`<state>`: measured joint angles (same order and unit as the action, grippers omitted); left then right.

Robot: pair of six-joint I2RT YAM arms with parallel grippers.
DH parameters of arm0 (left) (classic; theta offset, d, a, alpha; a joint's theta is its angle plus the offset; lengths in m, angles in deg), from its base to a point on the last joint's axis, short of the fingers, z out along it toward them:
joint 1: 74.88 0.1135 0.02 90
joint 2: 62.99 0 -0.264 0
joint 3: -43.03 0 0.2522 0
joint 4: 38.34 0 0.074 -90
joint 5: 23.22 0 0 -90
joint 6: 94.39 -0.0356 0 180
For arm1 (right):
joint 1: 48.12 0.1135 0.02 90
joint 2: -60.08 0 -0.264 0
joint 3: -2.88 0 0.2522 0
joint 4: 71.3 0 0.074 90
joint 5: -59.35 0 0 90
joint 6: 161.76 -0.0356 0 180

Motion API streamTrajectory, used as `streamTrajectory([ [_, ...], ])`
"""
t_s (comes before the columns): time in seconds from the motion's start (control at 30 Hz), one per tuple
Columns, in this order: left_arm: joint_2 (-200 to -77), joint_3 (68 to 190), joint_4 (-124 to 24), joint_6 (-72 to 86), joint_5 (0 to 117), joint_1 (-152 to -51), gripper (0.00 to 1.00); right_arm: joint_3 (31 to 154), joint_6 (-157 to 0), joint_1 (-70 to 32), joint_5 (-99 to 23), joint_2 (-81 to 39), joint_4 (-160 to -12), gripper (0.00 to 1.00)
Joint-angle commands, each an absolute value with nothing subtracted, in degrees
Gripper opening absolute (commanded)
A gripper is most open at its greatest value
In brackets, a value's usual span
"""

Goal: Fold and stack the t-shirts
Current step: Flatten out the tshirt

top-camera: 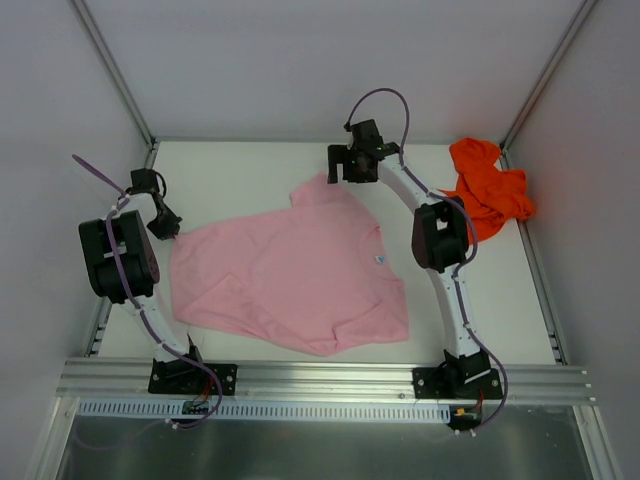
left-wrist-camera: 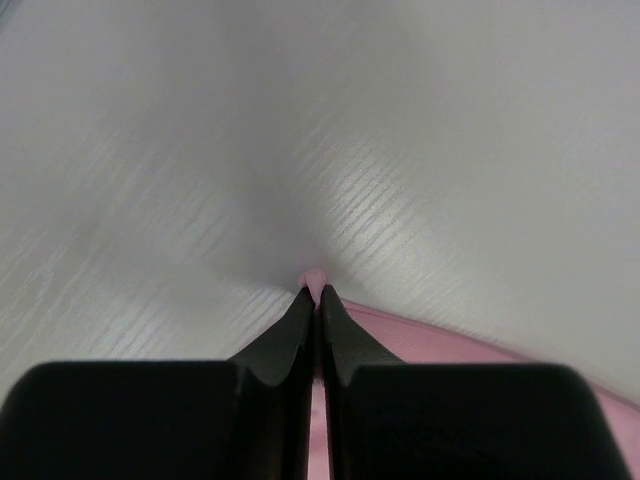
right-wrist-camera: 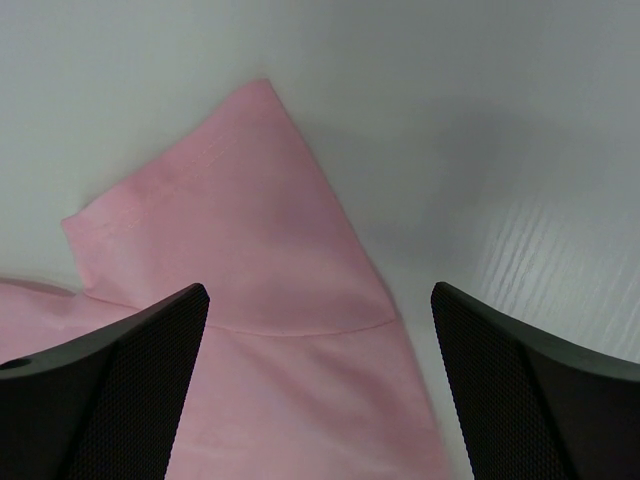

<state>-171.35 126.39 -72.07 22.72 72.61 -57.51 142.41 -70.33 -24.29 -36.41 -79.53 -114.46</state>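
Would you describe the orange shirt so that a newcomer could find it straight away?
Look at the white table and go to its far right corner, past the right arm. There the orange shirt lies crumpled in a heap, whereas the pink shirt is spread out in the middle.

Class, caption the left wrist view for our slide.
Left tool shut on the pink t-shirt edge, white table beyond.
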Motion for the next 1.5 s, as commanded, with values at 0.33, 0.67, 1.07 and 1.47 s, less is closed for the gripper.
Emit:
streamTrajectory([
  [0.33, -167.4, 122.4, -68.4, 18.5, 67.5, -57.1, 0.0, 152.3, -67.3, -21.1, -34.4, -86.9, -121.3, 0.91],
  [0.67, -167.0, 122.4, -68.4, 18.3, 66.9, -57.2, 0.0, 152.0, -65.9, -20.7, -33.1, -87.0, -122.2, 0.66],
  [1.07, -165.8, 123.0, -67.9, 15.4, 63.6, -57.2, 0.0, 150.2, -67.3, -21.5, -31.0, -86.0, -122.2, 0.01],
  [1.47, -164.9, 122.4, -68.0, 12.6, 59.4, -57.3, 0.0, 119.4, -68.1, -23.1, -29.9, -67.7, -117.8, 0.01],
])
